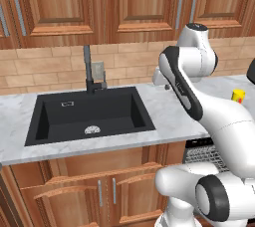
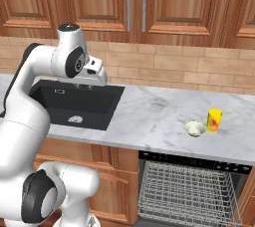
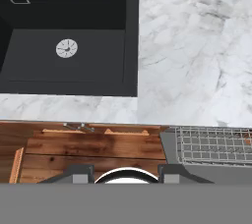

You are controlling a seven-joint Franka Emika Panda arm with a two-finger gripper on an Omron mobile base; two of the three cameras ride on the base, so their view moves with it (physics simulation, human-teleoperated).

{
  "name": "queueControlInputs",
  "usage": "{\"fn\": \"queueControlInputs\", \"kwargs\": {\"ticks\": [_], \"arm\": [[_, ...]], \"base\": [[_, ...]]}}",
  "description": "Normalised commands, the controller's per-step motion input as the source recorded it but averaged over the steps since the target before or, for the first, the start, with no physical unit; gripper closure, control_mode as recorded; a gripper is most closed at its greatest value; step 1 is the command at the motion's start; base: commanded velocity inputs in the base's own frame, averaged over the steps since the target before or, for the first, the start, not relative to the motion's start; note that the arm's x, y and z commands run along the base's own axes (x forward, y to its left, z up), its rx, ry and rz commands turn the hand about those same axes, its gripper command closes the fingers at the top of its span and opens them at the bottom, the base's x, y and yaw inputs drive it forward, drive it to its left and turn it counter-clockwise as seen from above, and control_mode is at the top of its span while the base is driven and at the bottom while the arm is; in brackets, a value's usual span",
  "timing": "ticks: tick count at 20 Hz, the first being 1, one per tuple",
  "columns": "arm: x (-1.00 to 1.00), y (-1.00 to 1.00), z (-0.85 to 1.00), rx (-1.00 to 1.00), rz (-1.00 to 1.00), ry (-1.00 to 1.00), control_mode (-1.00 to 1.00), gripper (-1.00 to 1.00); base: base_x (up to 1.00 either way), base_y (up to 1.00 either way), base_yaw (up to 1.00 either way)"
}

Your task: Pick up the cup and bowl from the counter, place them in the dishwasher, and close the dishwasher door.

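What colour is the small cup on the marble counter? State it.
Bright yellow cup with a red-orange mark; right base view.

Marble counter (image 2: 149, 116): cup (image 2: 214, 120), bowl (image 2: 194, 128)

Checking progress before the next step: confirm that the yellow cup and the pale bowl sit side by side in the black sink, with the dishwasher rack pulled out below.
Not the sink. The right base view shows the cup and bowl side by side on the counter, well right of the sink, above the pulled-out dishwasher rack.
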Motion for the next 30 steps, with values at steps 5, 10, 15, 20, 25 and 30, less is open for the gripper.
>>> {"fn": "queueControlInputs", "kwargs": {"ticks": [5, 10, 15, 20, 25, 30], "arm": [[-0.03, -0.07, 0.0, 0.0, 0.0, 0.0, -1.0, -1.0], [-0.25, -0.19, 0.0, 0.0, 0.02, 0.0, -1.0, -1.0], [-0.29, -0.21, 0.0, 0.0, 0.02, 0.0, -1.0, -1.0], [-0.16, -0.26, 0.0, 0.0, 0.03, 0.0, -1.0, -1.0], [-0.1, -0.3, 0.0, 0.0, 0.04, 0.0, -1.0, -1.0], [-0.08, -0.32, -0.04, 0.0, 0.02, 0.0, -1.0, -1.0]], "base": [[0.0, 0.0, 0.0], [0.0, 0.0, 0.0], [0.0, 0.0, 0.0], [0.0, 0.0, 0.0], [0.0, 0.0, 0.0], [0.0, 0.0, 0.0]]}}
